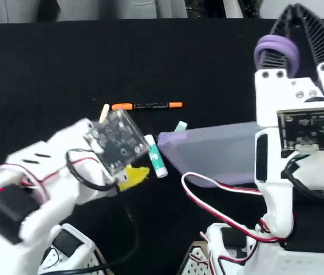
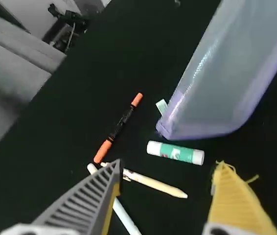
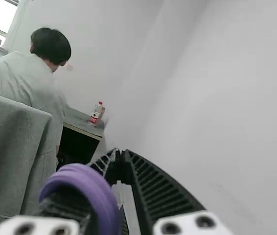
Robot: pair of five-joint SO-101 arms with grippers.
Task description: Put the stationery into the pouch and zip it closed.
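Spread left claw (image 2: 168,167), closed right claw (image 3: 120,152); one pouch (image 2: 226,73), marker (image 2: 120,126), glue stick (image 2: 175,152), two pens (image 2: 153,182) (image 2: 125,214).

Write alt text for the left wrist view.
The left gripper hangs open above a black table, over a green-and-white glue stick and a cream pen. An orange-capped marker lies beyond them, and the translucent purple pouch sits beside the glue stick.

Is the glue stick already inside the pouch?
No, the glue stick lies on the table beside the pouch, outside it.
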